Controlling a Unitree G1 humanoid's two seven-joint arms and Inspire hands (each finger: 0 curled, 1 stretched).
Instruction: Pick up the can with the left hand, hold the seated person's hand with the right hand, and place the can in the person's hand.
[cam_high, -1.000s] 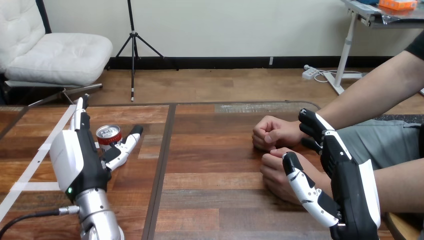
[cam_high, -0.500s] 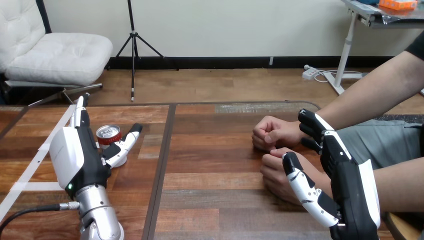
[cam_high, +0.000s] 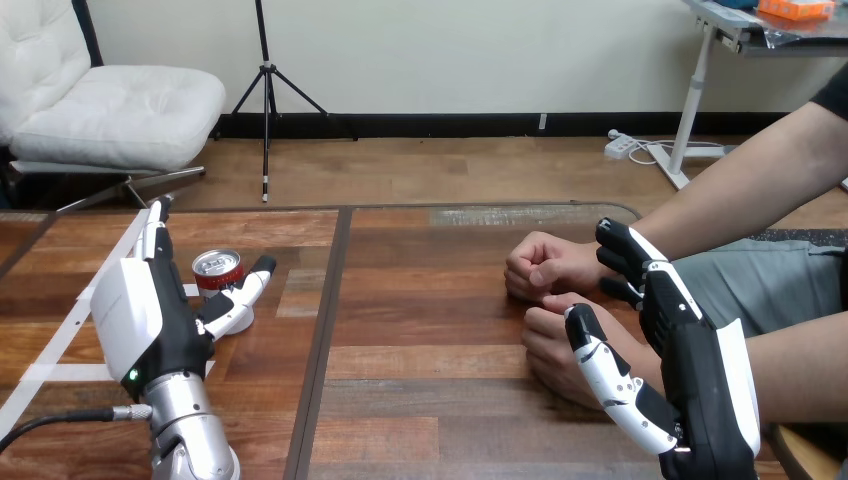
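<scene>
A red can (cam_high: 217, 272) with a silver top stands upright on the left part of the table. My left hand (cam_high: 148, 312) is open around it, with straight fingers (cam_high: 155, 228) at its left and the thumb (cam_high: 243, 293) at its right front. I cannot tell whether the hand touches the can. The person's two fists rest at the right, the far one (cam_high: 543, 265) and the near one (cam_high: 552, 343). My right hand (cam_high: 700, 365) is open in the air, above and nearer to me than the person's wrists. Its thumb (cam_high: 608, 372) and its fingers (cam_high: 628, 262) are apart, and no clasp shows.
A dark seam (cam_high: 322, 330) runs down the wooden table between the can and the person's fists. White tape strips (cam_high: 70, 325) cross the table's left part. The person's forearms come in from the right edge.
My left hand has shifted slightly left and toward me, with its thumb drawn in closer to the can. The can, the person's fists and my right hand have stayed still.
</scene>
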